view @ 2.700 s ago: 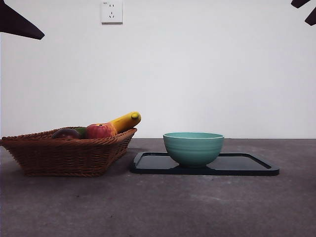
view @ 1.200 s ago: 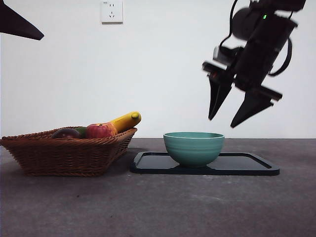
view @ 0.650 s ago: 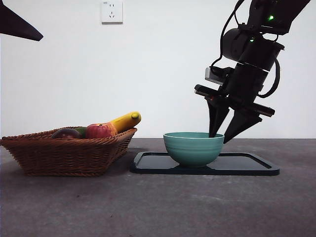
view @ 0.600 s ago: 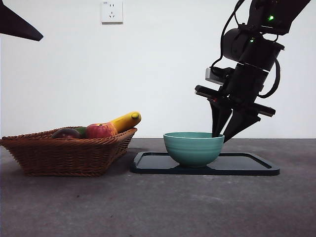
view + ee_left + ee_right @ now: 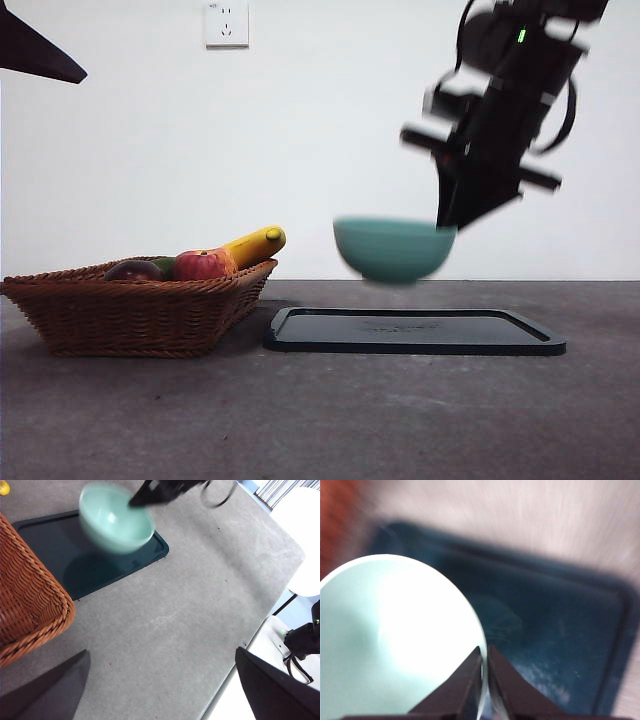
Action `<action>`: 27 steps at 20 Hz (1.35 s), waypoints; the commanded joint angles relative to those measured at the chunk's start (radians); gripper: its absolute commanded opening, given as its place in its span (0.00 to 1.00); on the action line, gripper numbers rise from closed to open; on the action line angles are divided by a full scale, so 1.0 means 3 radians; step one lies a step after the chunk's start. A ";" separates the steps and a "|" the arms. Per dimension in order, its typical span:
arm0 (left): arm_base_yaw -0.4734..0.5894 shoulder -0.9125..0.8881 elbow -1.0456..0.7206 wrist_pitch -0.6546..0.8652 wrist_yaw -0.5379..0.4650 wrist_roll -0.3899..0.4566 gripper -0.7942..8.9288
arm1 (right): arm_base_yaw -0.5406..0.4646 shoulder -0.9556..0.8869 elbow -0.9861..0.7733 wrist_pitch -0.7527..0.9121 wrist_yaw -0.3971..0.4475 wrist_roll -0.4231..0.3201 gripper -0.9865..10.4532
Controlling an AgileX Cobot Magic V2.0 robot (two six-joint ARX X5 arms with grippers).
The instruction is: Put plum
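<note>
Right end effector [image 5: 447,222] pinching bowl [image 5: 394,248] rim, bowl airborne above tray [image 5: 414,331]. Plum [image 5: 133,270] in basket [image 5: 135,312], well apart beyond bowl; round, no long axis. Left end effector [image 5: 160,685] open, idle, nearer basket.

We see even, bright indoor light; raised pale teal ceramic bowl [image 5: 393,248] and black right gripper [image 5: 452,215] motion-blurred; right wrist view smeared, bowl glaring white.

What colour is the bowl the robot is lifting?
The bowl is pale teal green, clearest in the front view.
</note>
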 commanded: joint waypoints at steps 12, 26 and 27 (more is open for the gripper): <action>-0.0015 0.0018 0.0028 0.0019 0.0029 0.0041 0.56 | 0.0165 -0.1563 -0.0273 -0.0933 -0.0025 -0.0264 0.09; -0.0015 0.0018 0.0028 0.0020 0.0029 0.0041 0.56 | 0.0820 -0.1673 -0.1696 0.0027 0.0097 0.0070 0.09; -0.0015 0.0018 0.0028 0.0020 0.0029 0.0041 0.56 | 0.0832 -0.1626 -0.1746 0.0088 0.0098 0.0078 0.09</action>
